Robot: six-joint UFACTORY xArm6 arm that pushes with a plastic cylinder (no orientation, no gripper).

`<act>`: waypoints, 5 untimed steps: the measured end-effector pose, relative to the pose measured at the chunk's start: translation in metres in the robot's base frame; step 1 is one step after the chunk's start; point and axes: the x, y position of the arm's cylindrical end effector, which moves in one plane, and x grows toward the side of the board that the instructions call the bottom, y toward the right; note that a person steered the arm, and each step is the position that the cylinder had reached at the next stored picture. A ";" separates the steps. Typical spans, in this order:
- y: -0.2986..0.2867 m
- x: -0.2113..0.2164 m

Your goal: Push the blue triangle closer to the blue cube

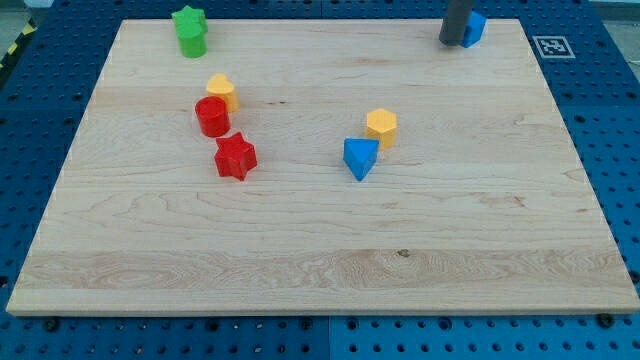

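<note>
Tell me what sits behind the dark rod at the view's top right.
Behind the rod, whose tip rests on the board, a blue cube shows on the view's right side. The rod covers the cube's left part, so its full outline is hidden.

The blue triangle lies near the board's middle, slightly right of centre, one corner pointing toward the near edge. The blue cube sits well apart at the far right edge, partly hidden, so its shape is probably cubic.

The bench is pale, smooth wood with visible grain; the blue triangle looks like matt plastic.
</note>
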 end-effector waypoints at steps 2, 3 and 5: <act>0.001 0.106; 0.002 0.192; -0.082 0.250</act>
